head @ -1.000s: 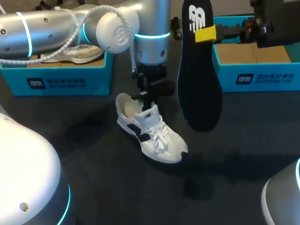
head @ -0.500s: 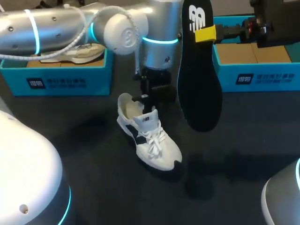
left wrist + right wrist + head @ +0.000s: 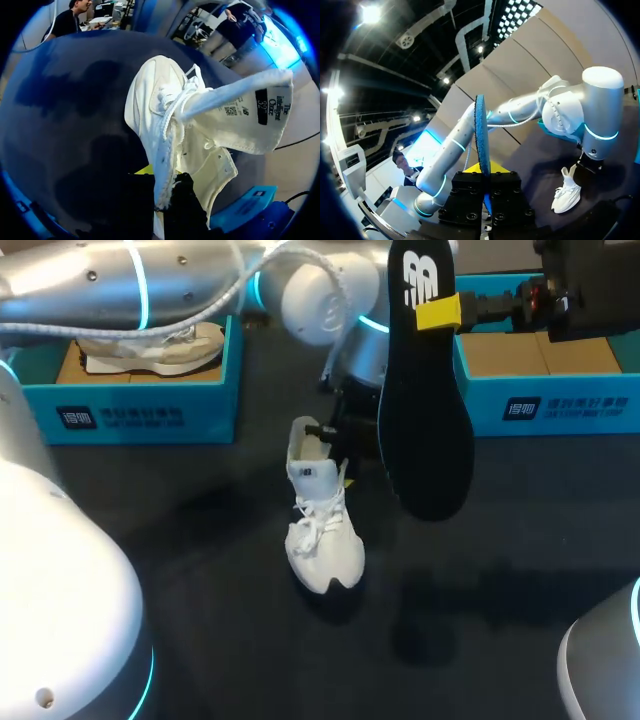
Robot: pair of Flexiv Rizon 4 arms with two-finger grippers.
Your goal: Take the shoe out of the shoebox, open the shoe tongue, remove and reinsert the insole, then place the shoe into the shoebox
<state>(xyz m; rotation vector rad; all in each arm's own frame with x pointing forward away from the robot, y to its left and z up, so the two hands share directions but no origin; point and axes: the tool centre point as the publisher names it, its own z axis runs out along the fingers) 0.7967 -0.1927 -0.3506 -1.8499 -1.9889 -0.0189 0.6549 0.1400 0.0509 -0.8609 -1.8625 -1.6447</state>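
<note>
**A:** What changed in the last second?

**B:** The left arm swung in toward the middle of the table (image 3: 200,630) and turned the shoe (image 3: 322,530) with it. The toe used to aim at the near right corner. Now it points almost straight at the near edge, with the heel toward the far edge.

**A:** Is the shoe actually held?

**B:** Yes. The left gripper (image 3: 161,187) is clamped on the collar near the heel, one finger on each side of the wall. In the left wrist view the tongue (image 3: 240,115) is folded up and out, so the mouth is open. I can't tell whether the sole sits flat on the table.

**A:** And the insole?

**B:** The insole (image 3: 425,400) hasn't moved. It hangs upright over the table just to the right of the shoe. The right gripper (image 3: 438,312) is closed on it near the upper end.

**A:** So where does that leave the task?

**B:** The insole is out and not yet back in. I'd say the turn lines the shoe's opening up for it. Reinsertion comes next, then the shoe goes into the shoebox (image 3: 560,405) at the far right corner.
</note>
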